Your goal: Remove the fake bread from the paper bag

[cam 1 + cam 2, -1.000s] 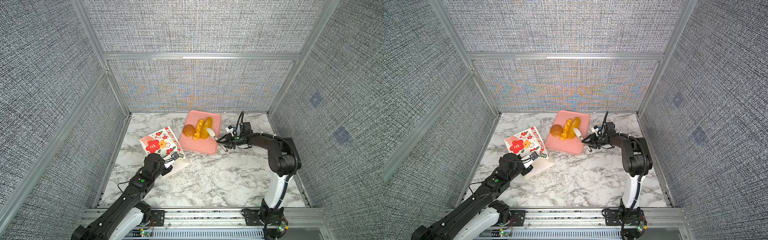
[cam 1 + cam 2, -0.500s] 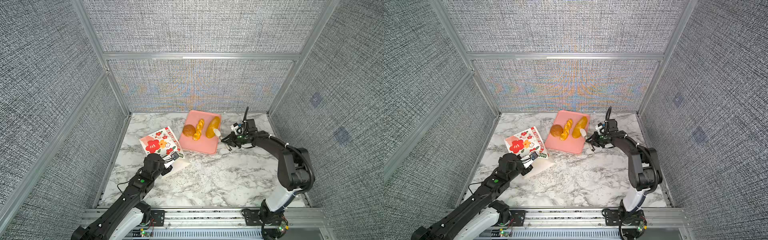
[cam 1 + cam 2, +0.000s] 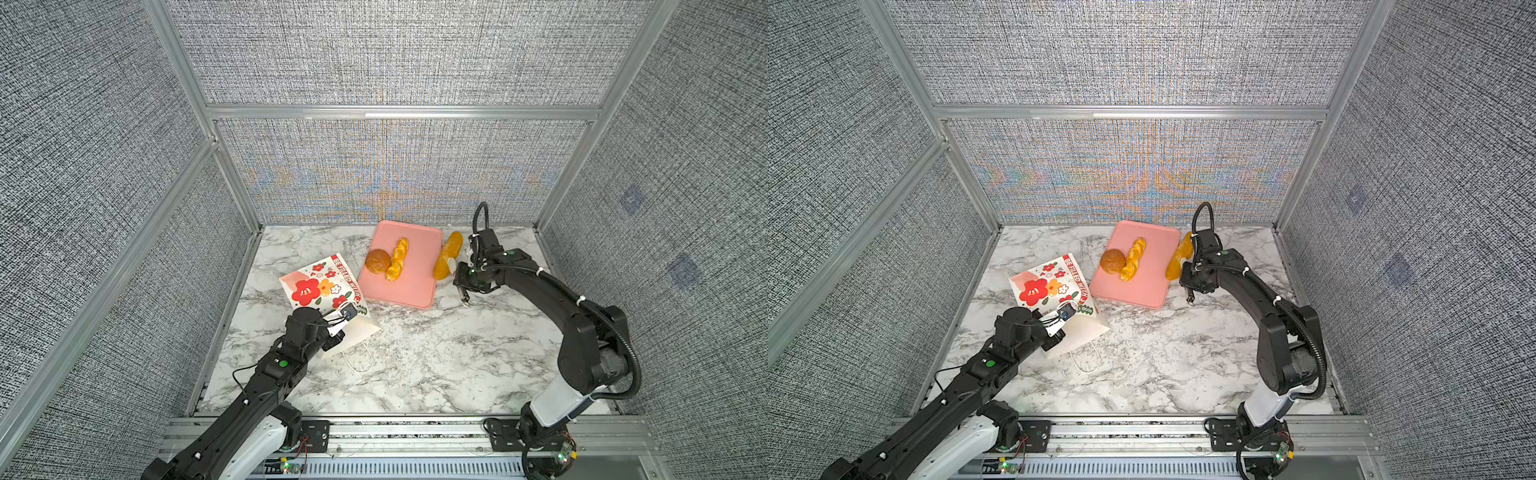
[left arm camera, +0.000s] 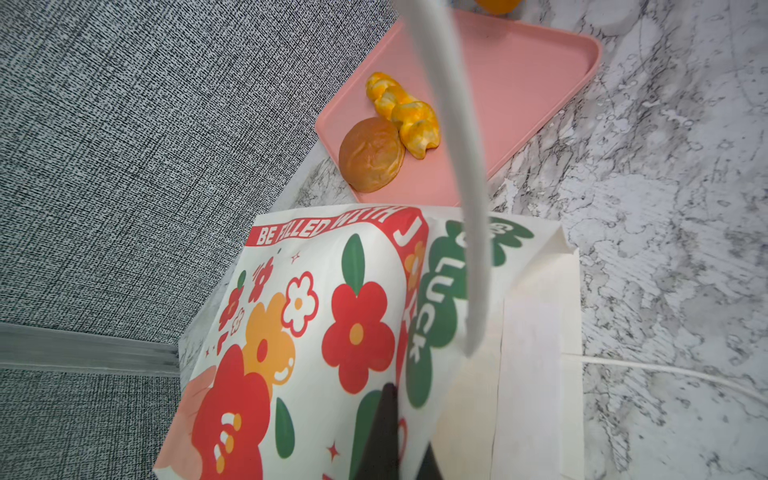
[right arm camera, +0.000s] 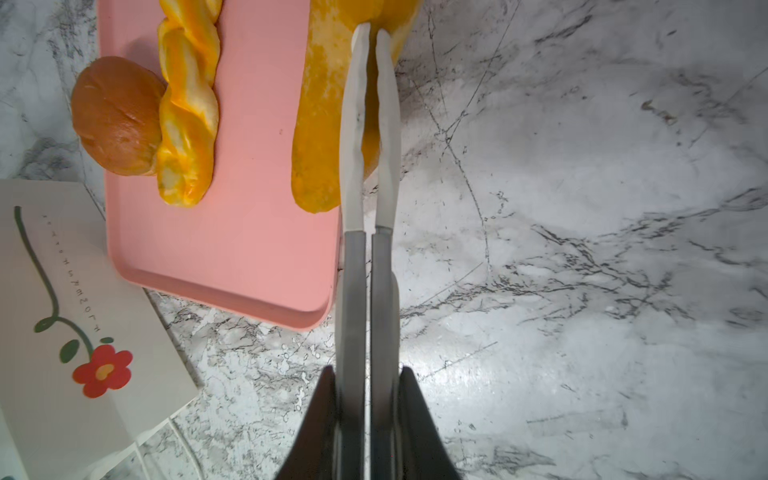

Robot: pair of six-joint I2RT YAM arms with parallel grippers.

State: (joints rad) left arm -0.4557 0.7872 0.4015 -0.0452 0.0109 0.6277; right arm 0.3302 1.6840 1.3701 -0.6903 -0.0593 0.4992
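Long loaf [image 3: 448,254] now farther right, astride edge of pink tray [image 3: 399,291]

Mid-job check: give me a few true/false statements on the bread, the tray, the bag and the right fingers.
1. The round bun and twisted stick lie touching on the pink tray. True.
2. The long loaf lies mid-tray. False: it straddles the tray's edge nearest the right gripper.
3. The right gripper's fingers are closed on a pair of tongs. True.
4. The paper bag stands upright. False: it lies on its side.
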